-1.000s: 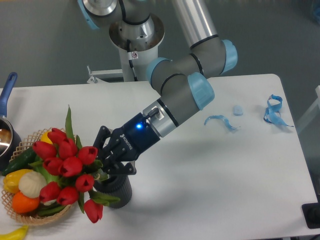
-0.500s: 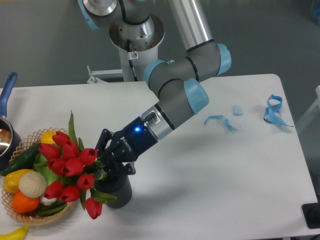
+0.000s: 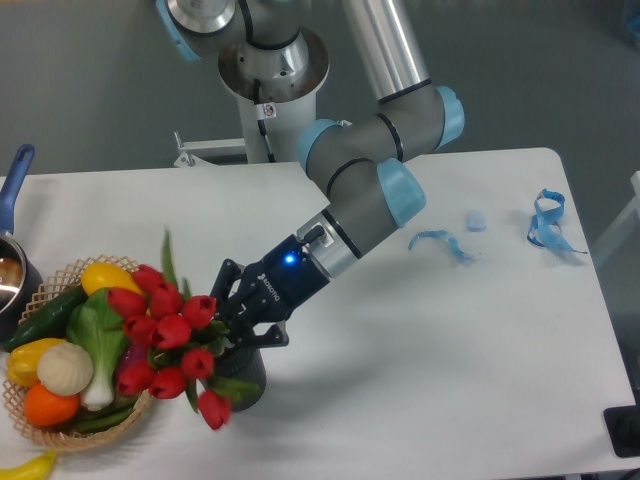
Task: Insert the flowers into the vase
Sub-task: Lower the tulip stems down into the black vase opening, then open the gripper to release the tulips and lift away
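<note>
The flowers (image 3: 170, 332), a bunch of red tulips with green leaves, lean out to the left over the front left of the table. My gripper (image 3: 228, 322) is starting to loosen on their stems just above the vase (image 3: 251, 386), a short dark grey cylinder. Only the vase's right side shows; the blooms, leaves and my fingers hide its mouth. The stem ends point down toward the vase mouth, but I cannot tell how far in they reach. One tulip hangs low in front of the vase.
A wicker basket (image 3: 58, 437) of toy vegetables stands at the front left, partly hidden by the tulips. A pot with a blue handle (image 3: 14, 180) is at the left edge. Blue ribbon scraps (image 3: 440, 243) (image 3: 548, 222) lie at the right. The robot base (image 3: 270, 70) stands behind.
My gripper and the bunch have shifted right and slightly down, away from the basket, uncovering more of the vegetables. The grip on the stems is starting to loosen.
</note>
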